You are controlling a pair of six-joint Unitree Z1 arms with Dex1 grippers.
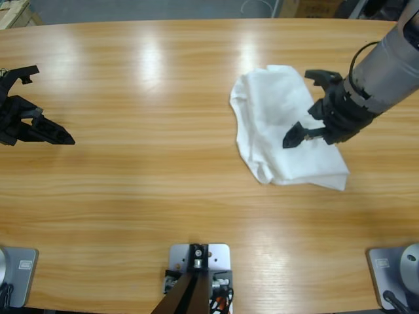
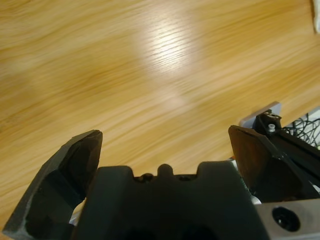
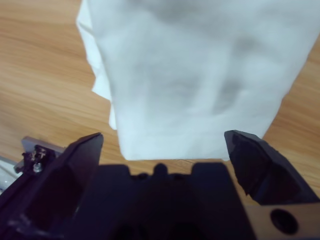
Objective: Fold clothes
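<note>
The clothes are one white T-shirt (image 1: 272, 121), lying folded flat on the right half of the wooden table (image 1: 157, 170). My right gripper (image 1: 296, 108) reaches in from the upper right and hovers over the shirt's right side. In the right wrist view, the right gripper (image 3: 164, 137) is open and the white T-shirt (image 3: 200, 75) fills the space ahead of it, with nothing held. At the table's far left, my left gripper (image 1: 47, 138) is far from the shirt. The left gripper (image 2: 165, 135) is open over bare wood.
The table's far edge (image 1: 196, 23) runs along the top, with a grey floor and boxes beyond it. Bare wood (image 2: 125, 60) lies between the two arms. A sliver of white cloth (image 2: 316, 15) shows at the corner of the left wrist view.
</note>
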